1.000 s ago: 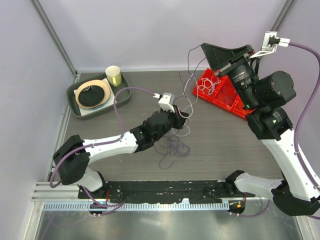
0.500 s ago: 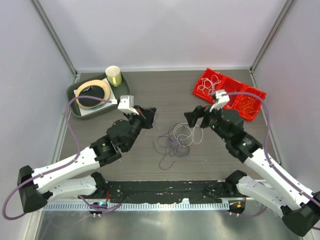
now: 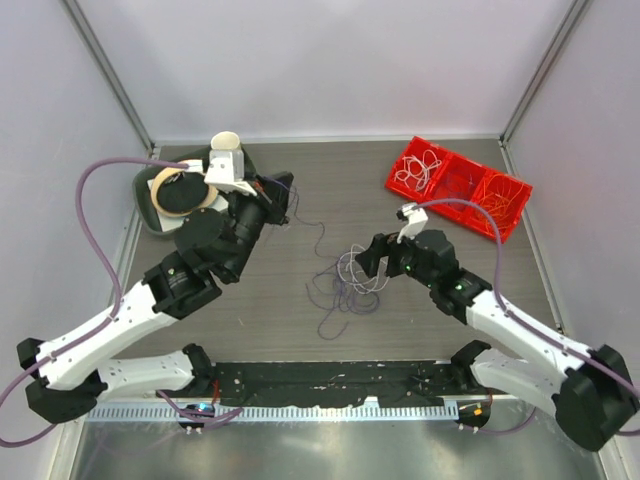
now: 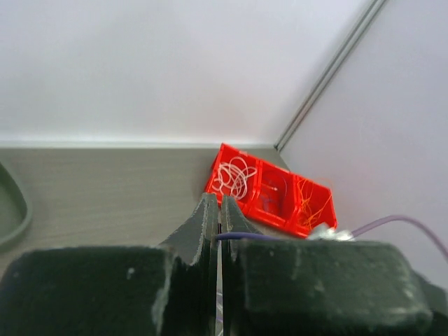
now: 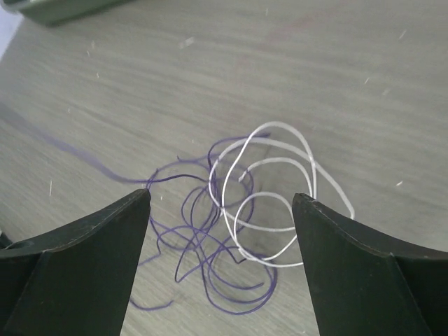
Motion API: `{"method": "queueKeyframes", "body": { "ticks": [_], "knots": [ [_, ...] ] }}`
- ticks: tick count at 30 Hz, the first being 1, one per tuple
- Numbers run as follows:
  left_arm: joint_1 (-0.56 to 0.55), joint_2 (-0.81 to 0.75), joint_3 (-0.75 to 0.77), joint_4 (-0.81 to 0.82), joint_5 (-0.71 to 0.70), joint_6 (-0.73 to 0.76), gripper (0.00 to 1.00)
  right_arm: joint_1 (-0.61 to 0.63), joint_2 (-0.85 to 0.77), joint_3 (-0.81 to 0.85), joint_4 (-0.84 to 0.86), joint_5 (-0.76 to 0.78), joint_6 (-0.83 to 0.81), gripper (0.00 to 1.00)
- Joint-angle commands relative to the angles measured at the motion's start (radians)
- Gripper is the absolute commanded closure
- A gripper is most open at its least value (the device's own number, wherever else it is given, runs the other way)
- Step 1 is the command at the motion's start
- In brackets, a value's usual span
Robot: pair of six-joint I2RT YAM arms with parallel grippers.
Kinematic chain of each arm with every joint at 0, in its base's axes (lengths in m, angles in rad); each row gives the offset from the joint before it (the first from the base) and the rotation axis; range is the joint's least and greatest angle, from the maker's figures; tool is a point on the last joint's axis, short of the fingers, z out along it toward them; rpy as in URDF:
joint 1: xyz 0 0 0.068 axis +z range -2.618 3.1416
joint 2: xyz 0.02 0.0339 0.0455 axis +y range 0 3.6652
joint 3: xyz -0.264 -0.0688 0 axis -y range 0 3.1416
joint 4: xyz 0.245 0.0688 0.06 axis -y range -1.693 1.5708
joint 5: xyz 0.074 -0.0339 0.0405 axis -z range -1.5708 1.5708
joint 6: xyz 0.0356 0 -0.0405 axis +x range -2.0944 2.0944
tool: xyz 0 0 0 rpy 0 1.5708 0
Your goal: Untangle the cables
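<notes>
Pinched shut, the left gripper [image 3: 285, 190] holds a purple cable [image 4: 243, 236] between its fingers [image 4: 203, 225]. In the left wrist view the strand comes out sideways from the closed jaws, just behind the tips. This gripper sits at the far left of the table [image 3: 430, 320], beside the dark green tray [image 3: 148, 215] that carries a tape roll [image 3: 182, 186] and a pale cup [image 3: 226, 150]. From it the purple cable runs down and to the right, to the rest of the cables [image 3: 345, 288]. They lie in a loose heap near the middle of the table, well apart from this gripper.

The right gripper [image 3: 362, 262] stands wide open and holds nothing. It hangs over the right side of the heap with its tips pointing down at it. In the right wrist view its two fingers [image 5: 91, 252] frame the heap. The white cable [image 5: 276, 210], a few overlapping loops, lies between them, nearer the right-hand finger. Purple loops spread below and to the left of it, tangled with the white ones. One purple strand leads away to the upper left, out of focus. Neither finger appears to touch the cables.

A red bin [image 3: 458, 186] stands at the far right of the table, well apart from the left gripper. One end compartment holds white coils and the other holds orange wire; what the middle one holds cannot be told
</notes>
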Motion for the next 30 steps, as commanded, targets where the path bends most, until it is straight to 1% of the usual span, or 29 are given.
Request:
{"method": "queueKeyframes", "body": {
  "ticks": [1, 3, 6, 8, 12, 16, 18, 20, 22, 24, 25, 26, 28, 30],
  "knots": [
    [0.001, 0.038, 0.13, -0.054, -0.024, 0.11, 1.0, 0.004, 0.148, 0.049, 0.065, -0.119, 0.087, 0.14],
    [-0.001, 0.064, 0.191, -0.06, -0.018, 0.145, 1.0, 0.004, 0.243, 0.043, 0.109, -0.164, 0.131, 0.16],
    [0.001, 0.102, 0.28, -0.088, -0.004, 0.176, 1.0, 0.011, 0.326, 0.055, 0.187, -0.239, 0.162, 0.18],
    [0.001, 0.122, 0.343, -0.115, -0.001, 0.198, 1.0, 0.03, 0.392, 0.065, 0.232, -0.239, 0.166, 0.2],
    [0.001, 0.161, 0.418, -0.16, 0.004, 0.222, 1.0, 0.076, 0.456, 0.111, 0.203, -0.163, 0.119, 0.24],
    [0.001, 0.17, 0.446, -0.181, 0.008, 0.23, 1.0, 0.101, 0.422, 0.096, 0.207, -0.13, 0.02, 0.25],
    [0.001, 0.171, 0.455, -0.197, 0.01, 0.231, 1.0, 0.118, 0.348, 0.066, 0.227, -0.111, -0.033, 0.25],
    [0.001, 0.17, 0.457, -0.2, 0.014, 0.233, 1.0, 0.129, 0.261, 0.001, 0.287, -0.091, -0.126, 0.25],
    [0.001, 0.168, 0.465, -0.206, 0.017, 0.233, 1.0, 0.138, 0.223, -0.06, 0.382, -0.089, -0.186, 0.25],
    [0.001, 0.165, 0.474, -0.213, 0.034, 0.228, 1.0, 0.138, 0.201, -0.069, 0.405, -0.068, -0.255, 0.25],
    [0.001, 0.167, 0.477, -0.224, 0.042, 0.224, 1.0, 0.138, 0.201, -0.065, 0.396, -0.077, -0.29, 0.25],
    [0.001, 0.167, 0.486, -0.229, 0.047, 0.224, 1.0, 0.139, 0.202, -0.056, 0.402, -0.13, -0.332, 0.25],
    [0.001, 0.167, 0.494, -0.243, 0.059, 0.216, 1.0, 0.139, 0.236, -0.05, 0.453, -0.193, -0.356, 0.25],
    [0.001, 0.167, 0.498, -0.244, 0.065, 0.215, 1.0, 0.144, 0.277, -0.014, 0.456, -0.286, -0.384, 0.25]
  ]
}}
